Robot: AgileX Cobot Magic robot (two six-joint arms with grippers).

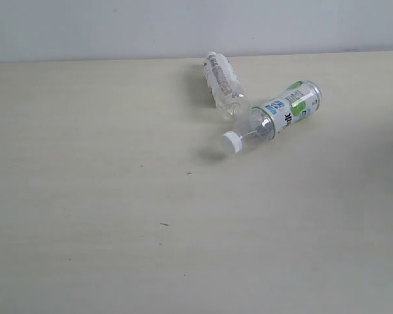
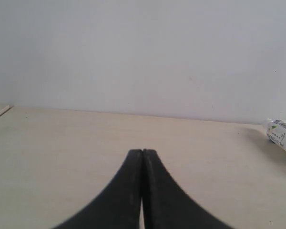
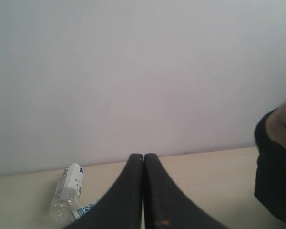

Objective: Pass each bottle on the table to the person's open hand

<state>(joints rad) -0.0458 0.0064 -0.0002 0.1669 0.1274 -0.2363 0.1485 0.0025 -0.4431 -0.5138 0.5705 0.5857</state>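
Pale wood-grain bench (image 1: 105, 196) carries, toward one o'clock, the white-capped green-blue label bottle (image 1: 280, 114) on its side, with the white-print label bottle (image 1: 221, 84) lying just beside it at eleven o'clock. Left end effector (image 2: 142, 151) and right end effector (image 3: 143, 155) are pinched closed, empty.

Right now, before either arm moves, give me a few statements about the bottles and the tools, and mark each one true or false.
1. Two bottles show on the table: the white-print bottle and the green-label bottle. True.
2. The green-label bottle stands upright. False: it lies on its side.
3. Its cap is black. False: the cap is white.
4. The left tool and the right tool are both shut, holding nothing. True.
5. A black sleeve shows at the edge of the right wrist view. True.
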